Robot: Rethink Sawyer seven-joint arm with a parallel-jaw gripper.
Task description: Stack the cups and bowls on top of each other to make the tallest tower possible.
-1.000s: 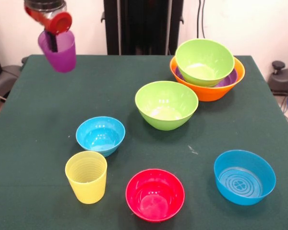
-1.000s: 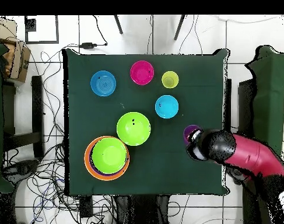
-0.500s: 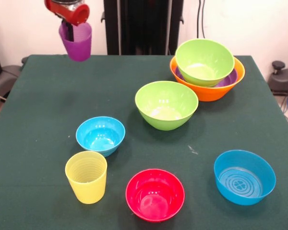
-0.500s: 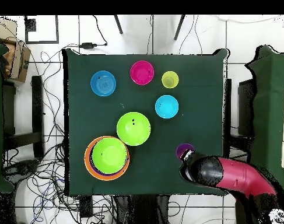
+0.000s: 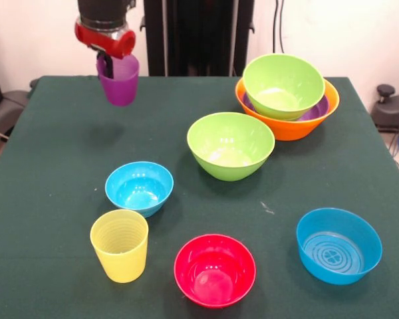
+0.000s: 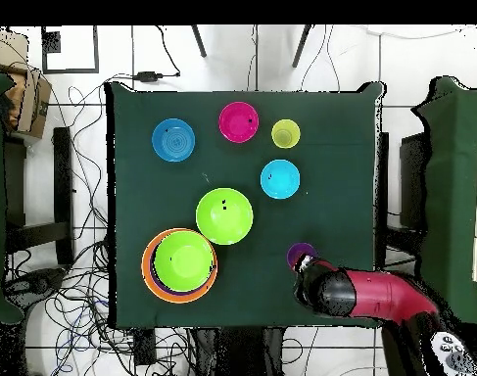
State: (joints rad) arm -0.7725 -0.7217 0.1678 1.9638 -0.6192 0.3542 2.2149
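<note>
My gripper [image 5: 108,64] is shut on the rim of the translucent purple cup [image 5: 119,81], which hangs in the air above the table's far left part; from overhead the cup [image 6: 300,257] pokes out beside the arm [image 6: 364,296]. The tower [image 5: 287,100] is a large orange bowl [image 5: 289,126] with a shallow purple bowl [image 5: 317,109] and a lime green bowl [image 5: 283,85] nested in it. A second lime green bowl [image 5: 231,145] sits beside it. Nearer stand a small blue bowl [image 5: 139,187], the ribbed yellow cup [image 5: 120,244], a pink-red bowl [image 5: 215,269] and another blue bowl [image 5: 338,245].
The dark green table [image 5: 53,173] carries only these things. A dark column [image 5: 199,36] rises behind its far edge. Cables [image 6: 75,294] and chairs [image 6: 7,196] surround the table in the overhead view.
The gripper has carried the purple cup from the table's far left corner rightward and inward over the table, toward the stacked bowls. The bowls and yellow cup have not moved.
</note>
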